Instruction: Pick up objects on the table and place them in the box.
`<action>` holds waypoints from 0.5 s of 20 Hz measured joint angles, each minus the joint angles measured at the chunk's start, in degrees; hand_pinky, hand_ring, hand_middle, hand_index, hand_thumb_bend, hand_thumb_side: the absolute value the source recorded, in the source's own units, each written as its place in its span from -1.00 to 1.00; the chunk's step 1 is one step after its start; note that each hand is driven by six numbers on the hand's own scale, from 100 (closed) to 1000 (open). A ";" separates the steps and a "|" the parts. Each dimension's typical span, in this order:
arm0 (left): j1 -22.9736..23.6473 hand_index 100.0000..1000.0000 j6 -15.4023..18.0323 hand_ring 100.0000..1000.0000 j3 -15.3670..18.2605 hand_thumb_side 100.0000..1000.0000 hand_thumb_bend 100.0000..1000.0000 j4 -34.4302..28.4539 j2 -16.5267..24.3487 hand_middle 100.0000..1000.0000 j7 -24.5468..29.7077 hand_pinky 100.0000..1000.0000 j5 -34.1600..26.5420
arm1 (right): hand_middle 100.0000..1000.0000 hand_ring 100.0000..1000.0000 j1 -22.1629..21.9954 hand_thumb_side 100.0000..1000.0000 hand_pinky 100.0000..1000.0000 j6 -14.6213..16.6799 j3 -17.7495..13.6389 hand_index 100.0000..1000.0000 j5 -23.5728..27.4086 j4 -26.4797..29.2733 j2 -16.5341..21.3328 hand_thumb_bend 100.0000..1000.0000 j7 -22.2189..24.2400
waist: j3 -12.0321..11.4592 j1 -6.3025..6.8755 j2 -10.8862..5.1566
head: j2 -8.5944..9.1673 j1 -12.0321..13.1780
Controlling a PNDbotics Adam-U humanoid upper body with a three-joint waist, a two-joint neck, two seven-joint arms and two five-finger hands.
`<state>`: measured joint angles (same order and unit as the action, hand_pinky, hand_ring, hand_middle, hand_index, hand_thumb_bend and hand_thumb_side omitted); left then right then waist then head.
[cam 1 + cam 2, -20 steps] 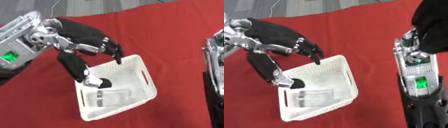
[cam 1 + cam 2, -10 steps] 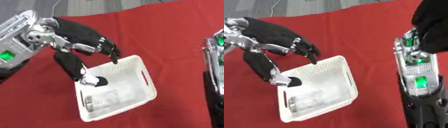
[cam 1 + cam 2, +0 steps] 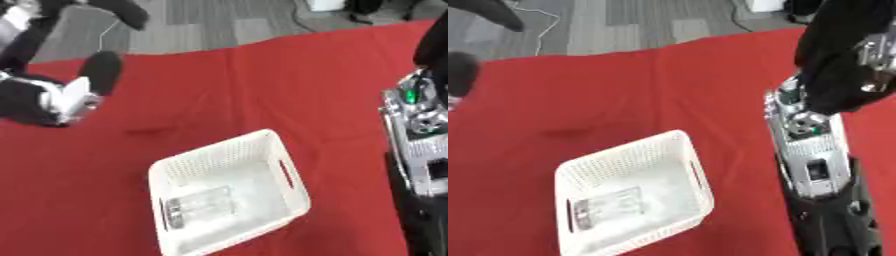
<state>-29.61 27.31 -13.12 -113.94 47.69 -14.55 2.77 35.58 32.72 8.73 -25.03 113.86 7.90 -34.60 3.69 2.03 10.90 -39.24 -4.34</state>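
Left eye view gives us the white perforated plastic basket (image 3: 229, 192) sitting on the red-covered bench (image 3: 262, 85), with a clear plastic container (image 3: 199, 206) lying on its side at the basket's bottom, toward the near-left corner. We judge that this object is placed, and we see nothing else loose on the cloth.

Our left hand (image 3: 61, 95) is raised at the upper left, well apart from the basket and carrying nothing; whether its fingers are spread or curled we cannot tell. Our right hand (image 3: 842, 65) hangs at the right edge, also away from the basket, its fingers not readable.

We expect the container to be light, thin-walled and slippery, likely to flex if squeezed; taking it across its narrower sides would suit best.
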 measured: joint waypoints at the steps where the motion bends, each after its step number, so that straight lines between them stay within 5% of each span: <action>1: 1.67 0.38 2.34 0.15 0.77 0.31 -0.95 0.00 -1.87 0.38 -4.24 0.05 -0.12 | 0.09 0.06 -0.63 1.00 0.06 -0.26 -0.34 0.20 -0.20 0.00 0.57 -1.00 -0.26 | -0.91 -0.63 -0.42 | 0.64 -1.25; 6: 6.38 0.34 11.60 0.18 2.43 0.42 -0.89 0.00 -11.40 0.33 -16.24 0.07 -0.34 | 0.09 0.06 -3.46 1.00 0.06 -1.70 -1.95 0.20 -1.18 0.00 3.61 -1.00 -1.62 | -5.09 -3.79 -3.41 | 3.59 -8.33; 10: 5.61 0.31 13.14 0.20 2.42 0.32 -0.81 0.01 -15.57 0.32 -16.76 0.10 -0.68 | 0.09 0.06 -6.09 1.00 0.06 -2.97 -2.88 0.20 -2.02 0.00 6.32 -1.00 -2.46 | -8.44 -5.60 -5.58 | 6.84 -13.52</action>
